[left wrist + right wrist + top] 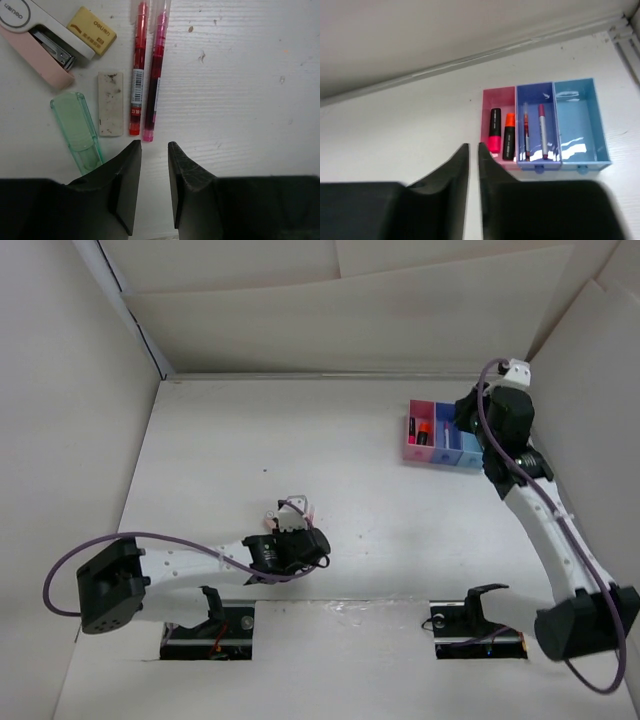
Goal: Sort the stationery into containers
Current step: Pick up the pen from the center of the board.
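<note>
- Stationery lies loose on the white table (400, 540) just ahead of the left gripper (154, 145), whose jaws stand apart with nothing between them
- A red pen (137, 70) and a pink pen (156, 75) lie side by side, close along their length, with their near ends just beyond the fingertips
- Left of the pens lies a smudged beige eraser (110, 103), and beside that a translucent green plastic item whose near end is hidden behind the left finger
- Farther off sit a yellow eraser (91, 31) and a pink-and-white stapler (35, 40), touching or very nearly so
- The right gripper (473, 146) hovers near the containers at the far right of the table, its jaws only a narrow slit apart and holding nothing
- The pink bin (497, 91) holds a pink-capped highlighter (494, 130) and an orange-capped highlighter (509, 136), both with black bodies
- The darker blue bin (535, 87) next to it holds two thin pens (543, 132), and the light blue bin (580, 130) joins it on the other side
</note>
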`<action>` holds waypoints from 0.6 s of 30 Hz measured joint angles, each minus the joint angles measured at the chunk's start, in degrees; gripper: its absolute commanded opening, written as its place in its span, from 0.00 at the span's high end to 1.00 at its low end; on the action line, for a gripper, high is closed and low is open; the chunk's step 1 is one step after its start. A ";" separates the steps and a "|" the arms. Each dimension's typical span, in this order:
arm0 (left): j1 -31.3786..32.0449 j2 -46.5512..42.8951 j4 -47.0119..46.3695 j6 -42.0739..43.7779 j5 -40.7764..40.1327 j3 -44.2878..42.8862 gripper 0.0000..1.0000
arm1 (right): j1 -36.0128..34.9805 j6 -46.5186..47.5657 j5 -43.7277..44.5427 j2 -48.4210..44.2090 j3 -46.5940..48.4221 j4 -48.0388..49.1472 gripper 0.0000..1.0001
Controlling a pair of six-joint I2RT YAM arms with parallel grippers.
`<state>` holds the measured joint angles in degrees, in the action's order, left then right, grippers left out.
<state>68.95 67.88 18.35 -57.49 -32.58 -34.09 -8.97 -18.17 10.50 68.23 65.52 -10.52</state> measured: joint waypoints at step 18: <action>-1.18 10.78 -2.93 2.34 -1.77 -4.26 0.77 | -6.23 -1.31 -4.96 -13.11 -14.73 -3.72 0.88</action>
<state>67.77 78.65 15.42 -55.16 -34.35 -38.35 -15.20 -19.49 5.54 55.11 50.78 -14.24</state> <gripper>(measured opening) 0.229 0.122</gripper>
